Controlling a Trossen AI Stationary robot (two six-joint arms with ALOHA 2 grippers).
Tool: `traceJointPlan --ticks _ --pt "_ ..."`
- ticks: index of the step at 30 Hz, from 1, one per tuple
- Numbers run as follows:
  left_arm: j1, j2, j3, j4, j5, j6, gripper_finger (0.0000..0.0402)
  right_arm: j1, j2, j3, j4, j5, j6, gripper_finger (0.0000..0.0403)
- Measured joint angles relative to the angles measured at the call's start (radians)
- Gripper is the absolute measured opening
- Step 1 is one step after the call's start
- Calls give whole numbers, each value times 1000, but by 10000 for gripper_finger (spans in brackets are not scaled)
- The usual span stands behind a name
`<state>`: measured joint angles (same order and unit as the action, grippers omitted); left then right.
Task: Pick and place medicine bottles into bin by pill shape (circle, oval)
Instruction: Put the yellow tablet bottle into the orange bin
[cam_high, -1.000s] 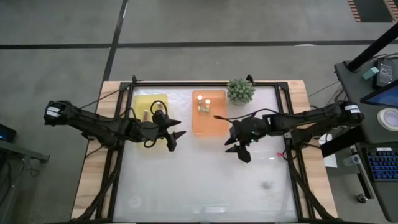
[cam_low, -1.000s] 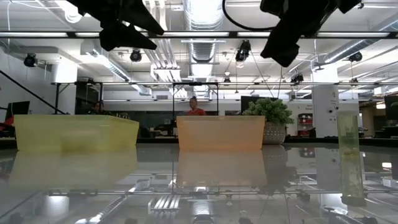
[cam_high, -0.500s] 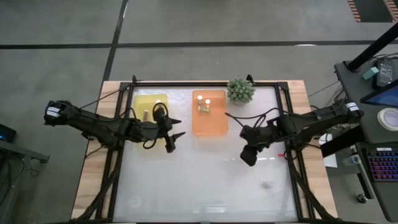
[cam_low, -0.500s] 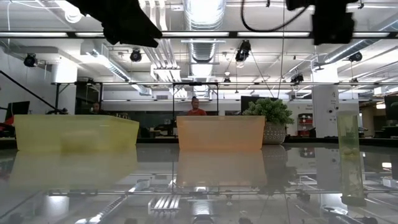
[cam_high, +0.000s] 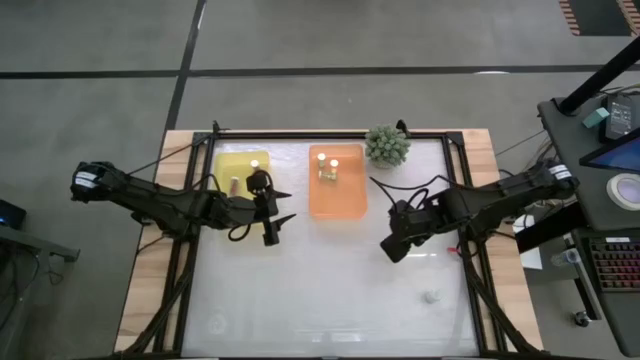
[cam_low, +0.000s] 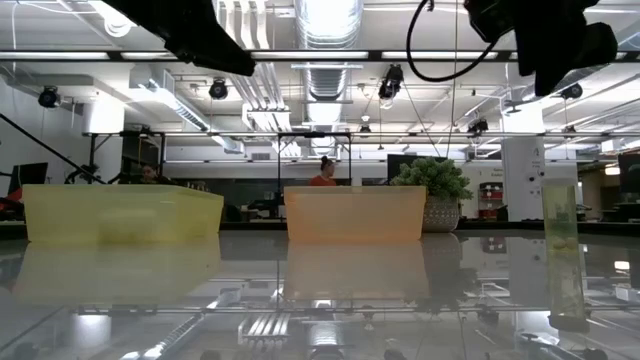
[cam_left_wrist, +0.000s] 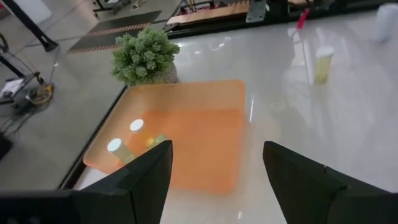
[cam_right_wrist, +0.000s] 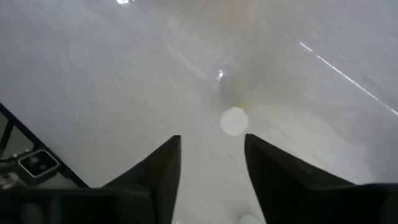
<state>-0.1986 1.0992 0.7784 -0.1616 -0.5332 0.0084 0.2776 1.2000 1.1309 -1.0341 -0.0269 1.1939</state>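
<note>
Translucent orange plastic forms the shallow rectangular tray (cam_high: 336, 182) toward twelve o'clock on the glossy white table (cam_high: 330, 290), with a paler yellow tray (cam_high: 240, 172) at its nine o'clock side. Two small medicine bottles (cam_left_wrist: 124, 138) with round white caps stand in the orange tray's far end; the yellow tray also holds a couple. Two loose bottles stand on the tabletop toward five o'clock, well apart from both trays. A spiky green plant ball (cam_high: 386, 146) sits just beside the orange tray's far corner.

The left gripper (cam_high: 276, 216) hangs above the table between the two trays, its dark fingers spread with nothing between them. The right gripper (cam_high: 392, 248) hovers at four o'clock of the orange tray, fingers parted and empty, pointed down at one loose bottle's white cap (cam_right_wrist: 234, 121).

The tabletop mirrors the trays. Behind it lies a hall with exposed ducts and ceiling lights, where a person (cam_low: 323, 174) shows.
</note>
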Motion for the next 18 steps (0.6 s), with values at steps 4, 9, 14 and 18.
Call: traceJointPlan --ticks 4,9,14,18 --pt "0 0 0 -10 -2 39 235 1 71 63 -7 0 10 198" --pt "0 0 0 -43 -4 51 235 2 169 103 -39 1 1 217" --pt "0 -1 -1 -97 -5 50 235 1 254 100 -62 1 -15 222" --pt "0 -2 -1 -101 -5 50 235 1 305 99 -62 1 -17 221"
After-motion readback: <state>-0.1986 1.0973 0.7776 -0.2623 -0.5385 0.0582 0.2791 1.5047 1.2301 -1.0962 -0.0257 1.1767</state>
